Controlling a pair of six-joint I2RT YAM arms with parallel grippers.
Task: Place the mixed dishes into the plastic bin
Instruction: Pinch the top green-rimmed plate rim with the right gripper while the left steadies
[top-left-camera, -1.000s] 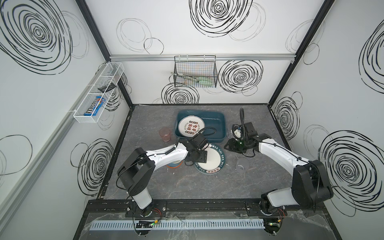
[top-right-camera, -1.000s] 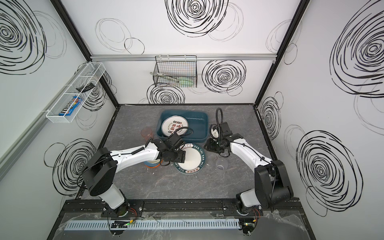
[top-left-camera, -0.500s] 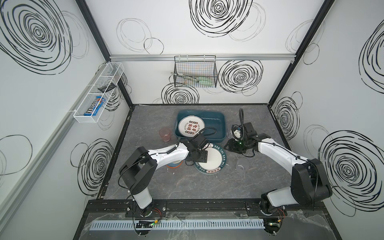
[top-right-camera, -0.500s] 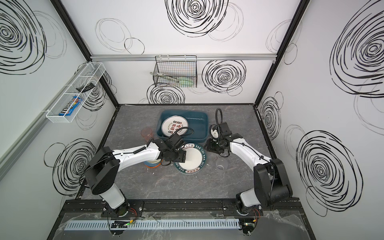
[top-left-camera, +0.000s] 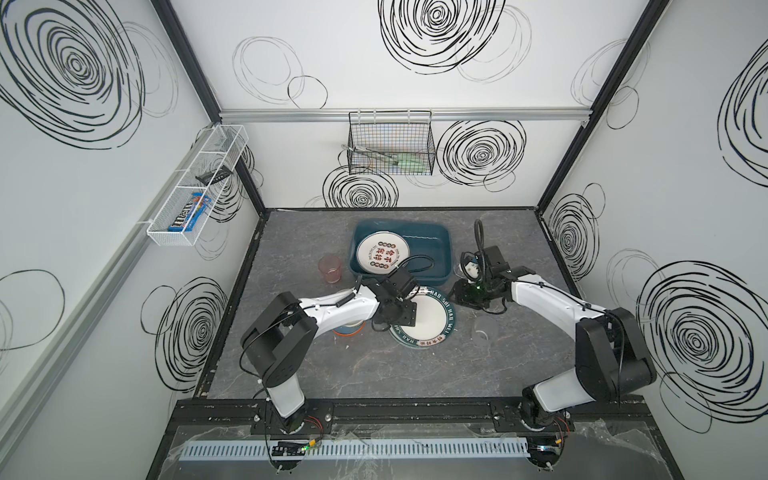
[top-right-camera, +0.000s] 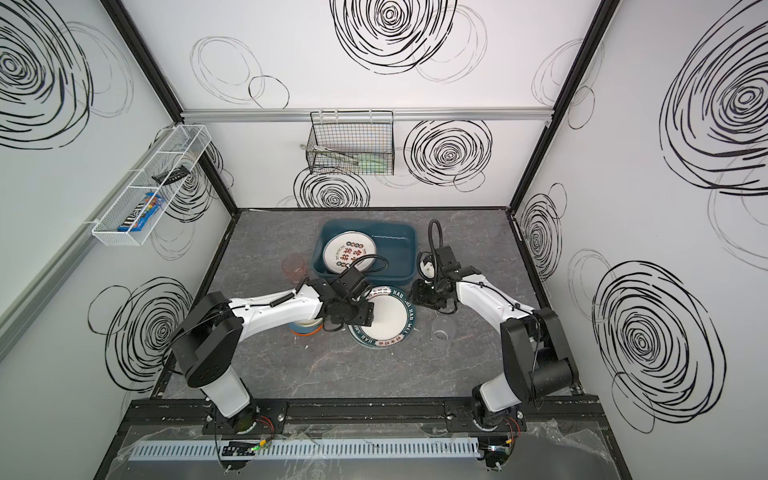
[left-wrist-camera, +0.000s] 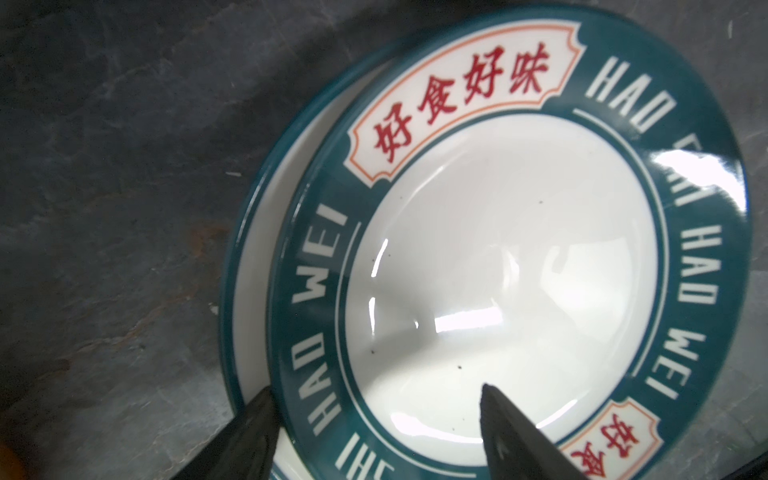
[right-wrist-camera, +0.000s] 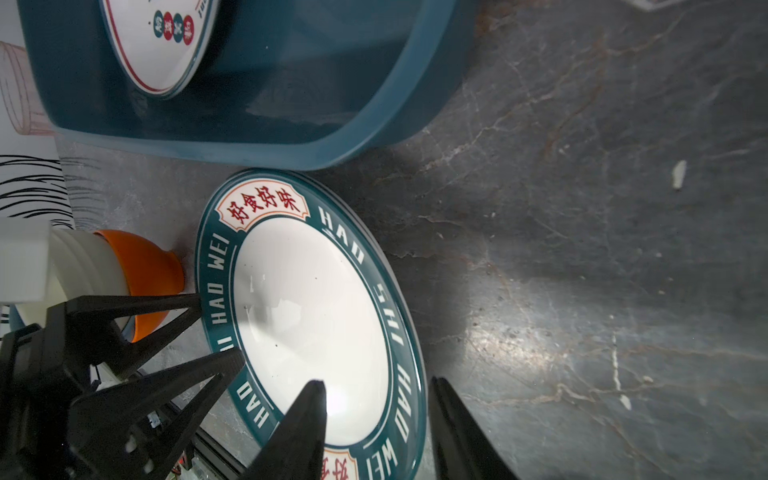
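Sitting in the teal bin (top-left-camera: 430, 254): one plate (top-left-camera: 383, 254) (seemingly tilted)

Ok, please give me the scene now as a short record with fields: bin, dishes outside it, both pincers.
bin: teal tub, one printed plate inside
green-rimmed plate: on table in front of tub; second plate shows beneath
left pincer: open, astride that plate's rim
right pincer: open, astride the opposite rim
pink tumbler: on table, left of tub
clear tumbler: on table, right of plate
bowls: nested, beneath left arm
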